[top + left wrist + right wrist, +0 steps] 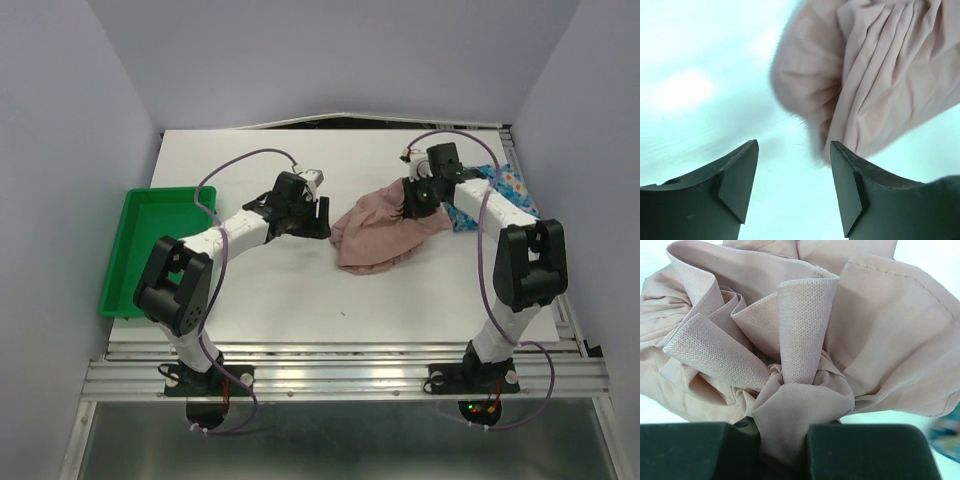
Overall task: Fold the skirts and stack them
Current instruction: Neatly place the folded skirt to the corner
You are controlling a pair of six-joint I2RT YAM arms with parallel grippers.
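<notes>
Our right gripper (785,440) has its two dark jaws pressed together on a gathered bunch of the dusty-pink pleated cloth skirt (375,235). The fabric fans out of the pinch in loose, stiff-edged folds. Our left gripper (794,145) has its jaws apart with nothing between them. It sits low over the white table (300,300), just beside the pink skirt's left edge and, as far as we can tell, not touching it.

The pink skirt hangs bunched from our right gripper, right of the table's middle, with no clean fold line that we can see. Further right, partly hidden under our right arm, the blue cloth skirt with small bright flowers (512,183) lies flat against the right edge. We cannot tell whether it is folded. We see no plain white skirt in any view. The green plastic tray (125,290) sits at the left edge, well apart from the cloth.

We judge the task to be at an early to middle stage. At best one skirt is set aside, the pink one has yet to be spread, folded and laid on a pile, and no stack of several skirts shows.
</notes>
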